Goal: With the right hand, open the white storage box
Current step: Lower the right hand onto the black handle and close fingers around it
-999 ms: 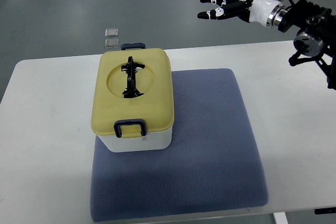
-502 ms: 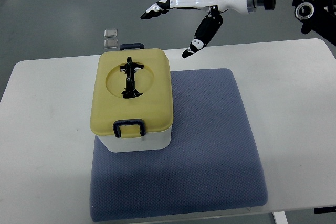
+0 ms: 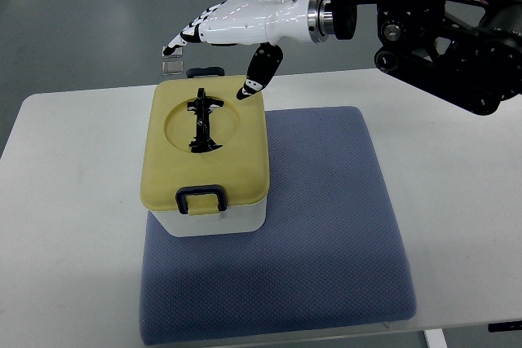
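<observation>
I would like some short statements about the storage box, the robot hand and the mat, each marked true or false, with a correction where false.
1. The white storage box with a yellow lid is closed. True.
2. The white-and-black right hand grips the black folding handle on the lid. False: the hand hovers over the back edge of the box, fingers extended, holding nothing.
3. The box stands on the blue-grey fabric mat. True.
4. The black front latch is lifted off the lid. False: it lies against the lid's front edge.
</observation>
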